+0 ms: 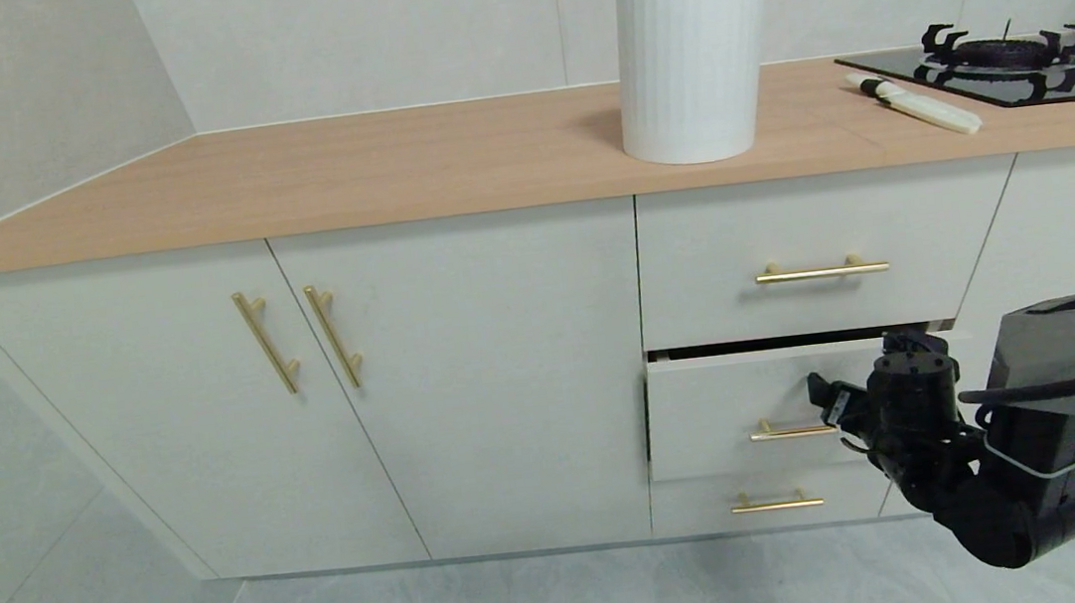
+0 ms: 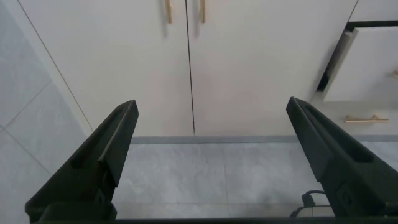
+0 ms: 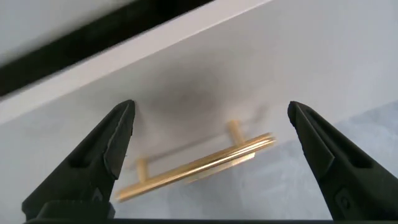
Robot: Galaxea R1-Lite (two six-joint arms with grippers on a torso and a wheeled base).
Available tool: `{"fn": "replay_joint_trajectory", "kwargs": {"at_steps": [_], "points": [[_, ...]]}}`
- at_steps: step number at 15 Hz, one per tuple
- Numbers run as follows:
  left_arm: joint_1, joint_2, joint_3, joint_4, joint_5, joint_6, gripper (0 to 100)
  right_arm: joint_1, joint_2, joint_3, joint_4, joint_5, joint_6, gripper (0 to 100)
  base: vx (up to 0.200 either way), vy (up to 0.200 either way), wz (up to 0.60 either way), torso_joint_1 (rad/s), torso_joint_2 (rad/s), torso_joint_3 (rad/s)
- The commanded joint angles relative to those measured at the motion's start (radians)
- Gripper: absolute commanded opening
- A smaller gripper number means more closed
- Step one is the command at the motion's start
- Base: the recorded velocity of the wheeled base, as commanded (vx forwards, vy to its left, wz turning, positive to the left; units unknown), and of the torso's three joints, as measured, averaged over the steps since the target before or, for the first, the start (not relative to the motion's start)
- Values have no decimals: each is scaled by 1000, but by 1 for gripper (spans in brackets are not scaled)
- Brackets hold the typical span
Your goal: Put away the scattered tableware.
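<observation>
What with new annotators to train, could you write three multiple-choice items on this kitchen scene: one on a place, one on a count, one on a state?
1. Where does the white ribbed container stand?
A. On the countertop, left of the stove
B. On the floor
C. Inside a drawer

2. How many gold handles show on the cabinet fronts in the head view?
A. Three
B. Five
C. Seven

3. What state is the middle drawer in?
A. Shut flush
B. Pulled out slightly
C. Taken out entirely

Answers: 1 A, its base rests there; 2 B, two upright and three level; 3 B, a dark gap shows above its front.
</observation>
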State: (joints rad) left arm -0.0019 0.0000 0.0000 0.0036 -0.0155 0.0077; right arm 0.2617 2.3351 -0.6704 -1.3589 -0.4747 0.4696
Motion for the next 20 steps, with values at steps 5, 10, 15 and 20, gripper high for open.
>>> {"fn": "replay_joint_trajectory", "kwargs": {"at_steps": [5,10,15,20], "points": [[-1,0,0,-1,0,0,100,-35,43,-84,3,-21,23,100,0,0,0,0,0,0],[0,0,0,-1,0,0,100,-56,55,-129,4,-30,35,100,0,0,0,0,0,0],[-1,0,0,-1,0,0,100,-79,92,-179,4,-82,34,100,0,0,0,0,0,0],[-1,0,0,1,0,0,100,-78,81,-159,3,-81,34,100,0,0,0,0,0,0]]}}
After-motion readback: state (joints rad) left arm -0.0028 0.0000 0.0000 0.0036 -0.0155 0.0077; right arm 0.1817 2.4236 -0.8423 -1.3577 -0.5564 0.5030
